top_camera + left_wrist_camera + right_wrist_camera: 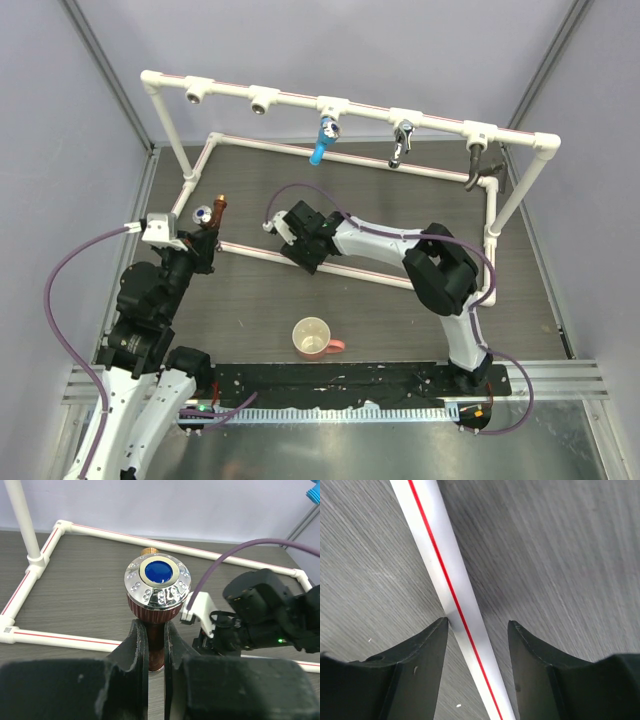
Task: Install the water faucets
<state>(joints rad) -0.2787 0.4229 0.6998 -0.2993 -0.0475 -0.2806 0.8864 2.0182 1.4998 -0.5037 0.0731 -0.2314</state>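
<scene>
- Copper-coloured faucet [157,587] was held upright by its body in the left tool [156,640], which was shut on it, at the front-left corner of the white pipe frame [350,268] and well below its top rail [300,99].
- Three faucets were judged already installed: the blue faucet [322,140], chrome faucet [401,140] and dark faucet [478,165] hung from the middle and right part of the frame's top rail.
- Two tee sockets [197,92] at the left end of that rail were seen empty, so the copper one was judged not yet fitted.
- Nothing was held in the right tool [477,630]; its jaws stood partly apart, either side of the frame's front base pipe [445,575].
- A dark wood-grain bench [260,300] was seen under the frame, a pale mug [313,338] was set in front of the frame, and plain grey walls [350,40] were seen behind it.
</scene>
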